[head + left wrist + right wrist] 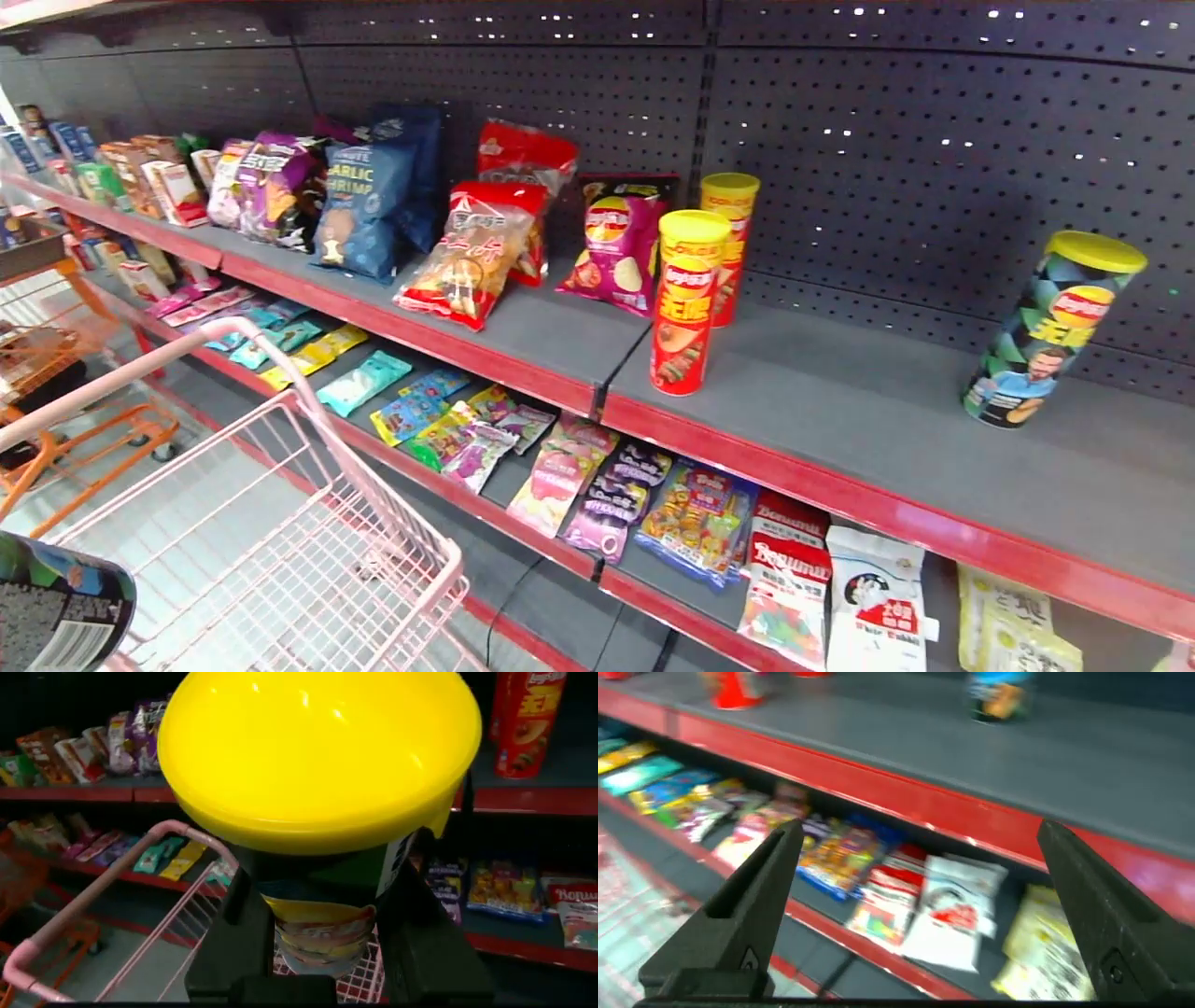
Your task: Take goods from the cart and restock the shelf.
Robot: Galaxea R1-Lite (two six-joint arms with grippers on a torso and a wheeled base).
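Left claw [327, 891] mine, pinching yellow-lidded canister [318, 747] by sides, over pink cart [140, 369], head view 7 o'clock. Right claw [920, 854] spread wide, facing shelf [840, 401] red front edge. Bare deck at 3 o'clock, between red canister [686, 303] and patterned canister [1050, 331].

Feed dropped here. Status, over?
Left end effector shut on yellow-lidded can, over cart. Right end effector open, empty, facing shelf. Bare gap between standing cans.

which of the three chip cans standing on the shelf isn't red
The far-right can, standing alone: dark with a green-blue pattern. The front can and the back can beside the purple chip bag are red.
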